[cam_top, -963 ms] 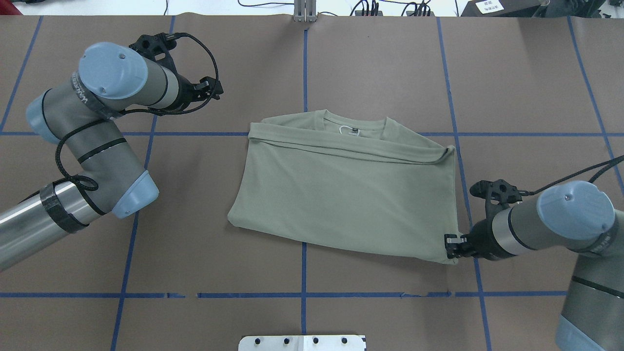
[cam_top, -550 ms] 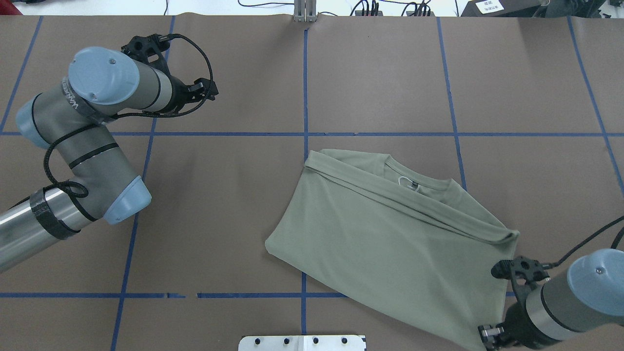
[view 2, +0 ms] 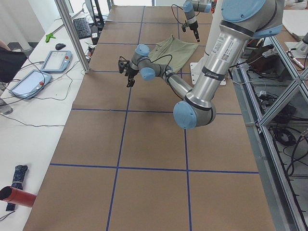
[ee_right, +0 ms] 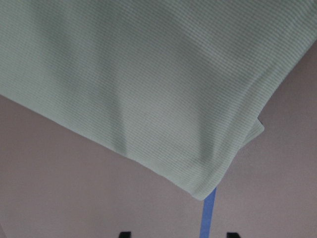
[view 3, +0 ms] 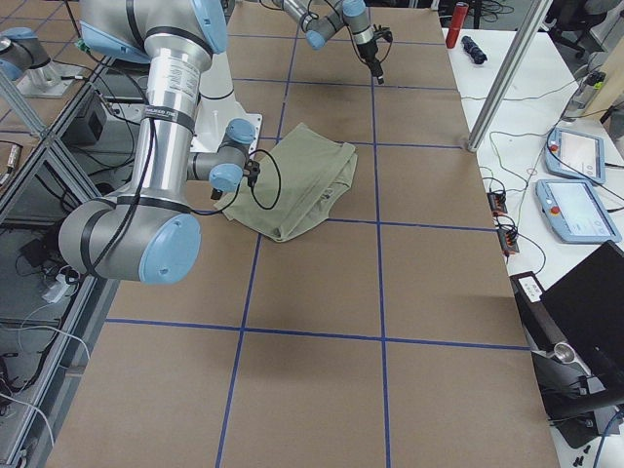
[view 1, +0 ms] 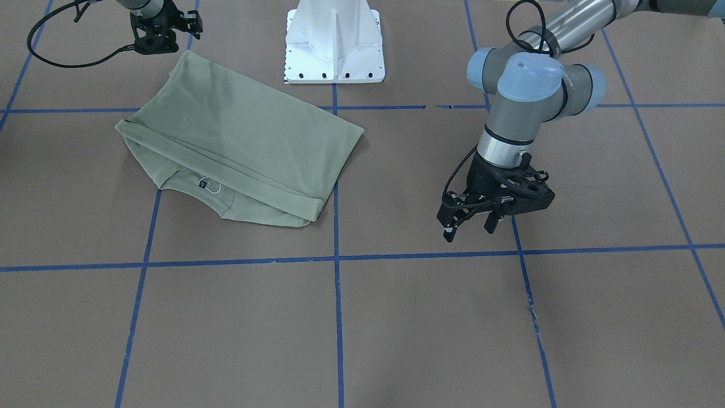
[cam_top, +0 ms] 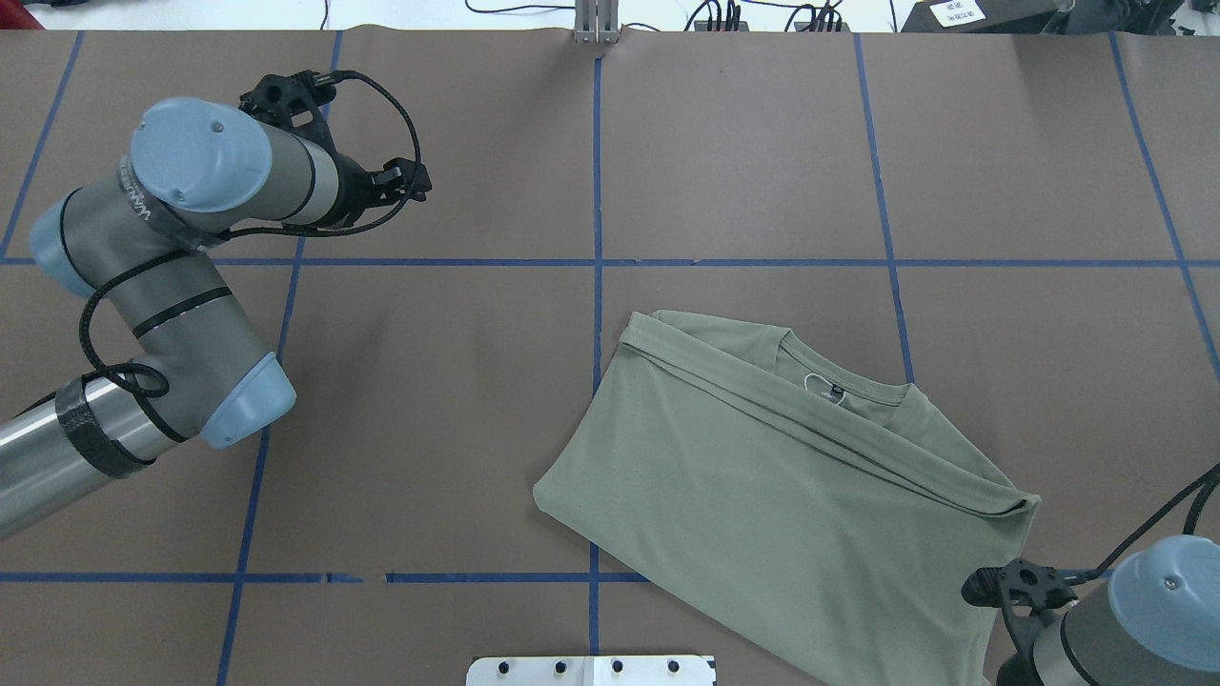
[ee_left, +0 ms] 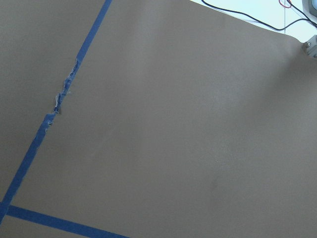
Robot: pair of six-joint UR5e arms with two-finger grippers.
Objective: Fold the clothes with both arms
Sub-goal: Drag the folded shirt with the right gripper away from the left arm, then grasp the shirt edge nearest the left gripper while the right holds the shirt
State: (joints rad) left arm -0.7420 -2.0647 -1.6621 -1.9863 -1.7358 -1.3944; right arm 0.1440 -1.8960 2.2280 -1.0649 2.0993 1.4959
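Note:
The pale sage-green shirt [cam_top: 782,505] lies folded and skewed on the brown table, collar [cam_top: 829,381] toward the far side. In the front view the shirt [view 1: 238,141] shows its black neck label [view 1: 203,183]. My right gripper [ee_right: 177,234] is open, and its fingertips [ee_right: 125,234] sit just short of the shirt's corner [ee_right: 203,191] with nothing between them. The front view shows the right gripper [view 1: 161,31] beside that corner. My left gripper [view 1: 469,229] hangs open over bare table, far from the shirt, and appears as left gripper [cam_top: 415,181] overhead.
The white pedestal base [view 1: 334,45] stands at the table's near edge, close to the shirt. Blue tape lines [cam_top: 596,191] grid the brown table. A desk with tablets [view 2: 55,60] and a metal post [view 3: 507,78] stand beyond the far edge.
The right arm has dragged the shirt toward the robot and to its right, turning it askew. The left arm drew back slightly, its gripper staying over bare table.

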